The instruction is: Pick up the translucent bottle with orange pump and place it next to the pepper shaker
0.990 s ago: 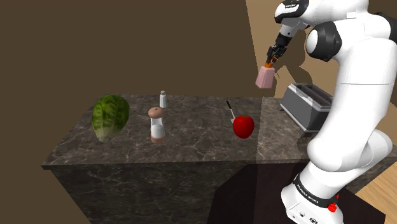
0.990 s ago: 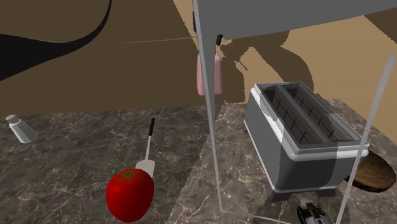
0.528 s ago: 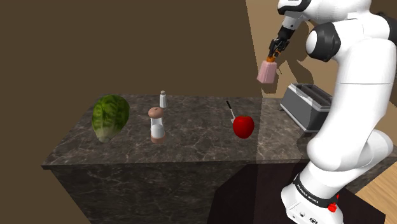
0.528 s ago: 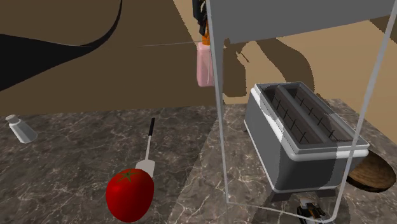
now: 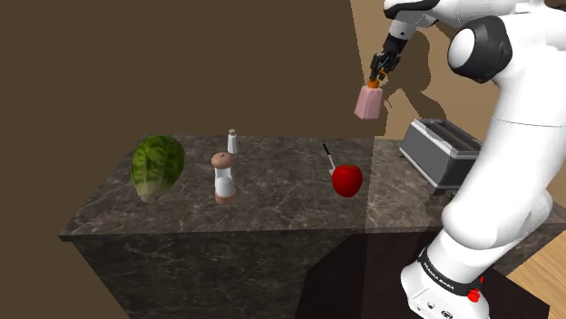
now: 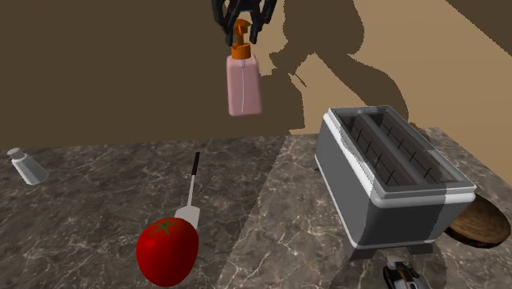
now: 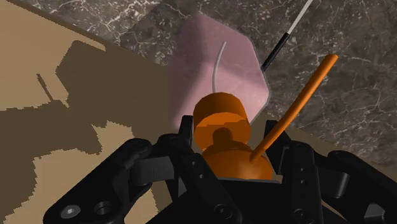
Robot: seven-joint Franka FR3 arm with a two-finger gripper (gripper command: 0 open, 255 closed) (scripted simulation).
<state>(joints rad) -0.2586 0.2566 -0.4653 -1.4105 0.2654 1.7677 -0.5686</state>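
A pink translucent bottle (image 5: pixel 367 101) with an orange pump hangs high above the dark marble counter (image 5: pixel 272 204), over its back right part in the shoulder view. My black gripper (image 5: pixel 379 71) is shut on the pump. The second exterior view has the bottle (image 6: pixel 244 84) hanging under the gripper (image 6: pixel 240 20), left of the toaster. In the wrist view the fingers (image 7: pixel 184 162) clasp the orange pump (image 7: pixel 222 121), with the pink bottle (image 7: pixel 213 70) beyond. Two shakers stand on the counter: a white one with a brown top (image 5: pixel 223 177) and a small grey one (image 5: pixel 232 141) behind it.
A green lettuce (image 5: pixel 158 165) lies at the counter's left end. A red tomato (image 5: pixel 346 179) and a black-handled utensil (image 5: pixel 327 157) sit below the bottle. A grey toaster (image 6: pixel 394 185) stands right of them, with a round wooden thing (image 6: pixel 482 223) beside it.
The gripper has carried the bottle up a little and toward the shoulder view's left. The arm part that crossed the second exterior view has moved out of it.
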